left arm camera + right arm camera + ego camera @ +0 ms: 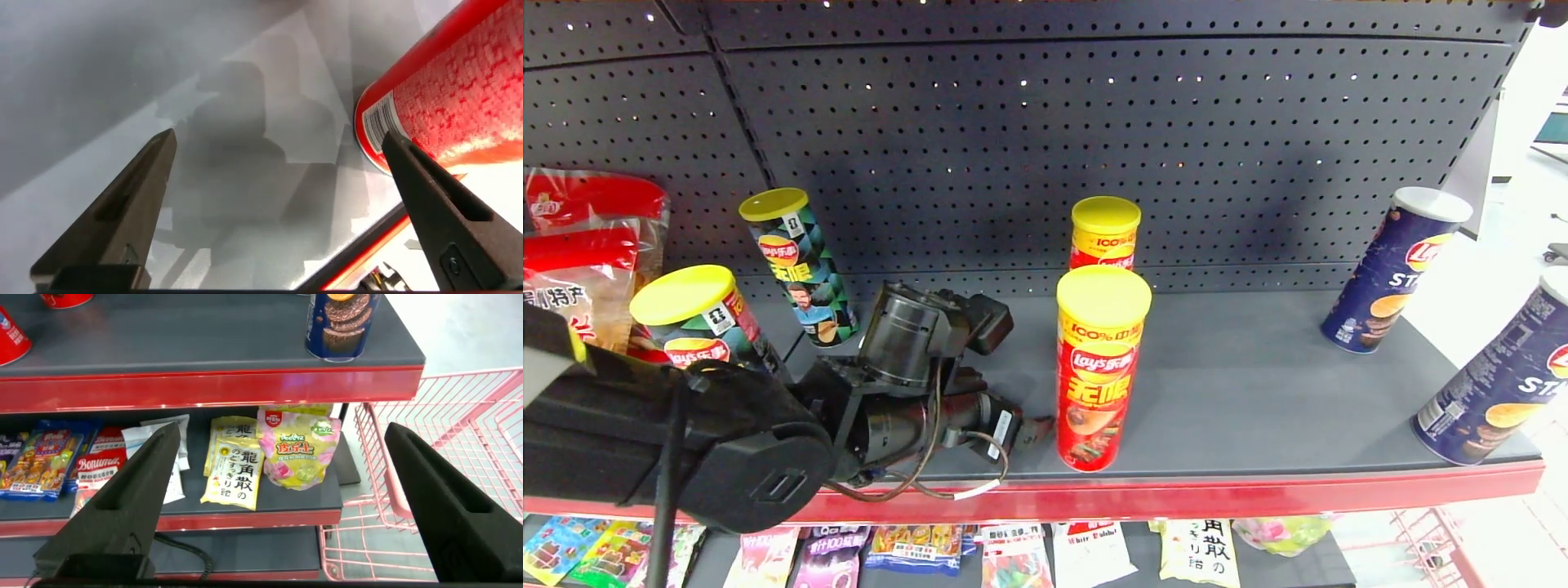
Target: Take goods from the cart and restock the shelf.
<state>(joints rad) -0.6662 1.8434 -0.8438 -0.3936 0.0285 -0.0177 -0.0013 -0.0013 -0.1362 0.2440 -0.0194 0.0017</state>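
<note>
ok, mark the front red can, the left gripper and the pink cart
front red can (1094, 384), head view, label at mid-body
left gripper (278, 139), left wrist view, midway between fingertips
pink cart (474, 371), right wrist view, top rail

Grey shelf (1241, 392) carries six standing chip cans (1098, 367)

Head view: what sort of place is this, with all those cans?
Most likely a shop aisle, or a mock-up of one: a pegboard-backed shelf lined with chip cans, snack bags on the tier below, and a pink cart alongside.
</note>
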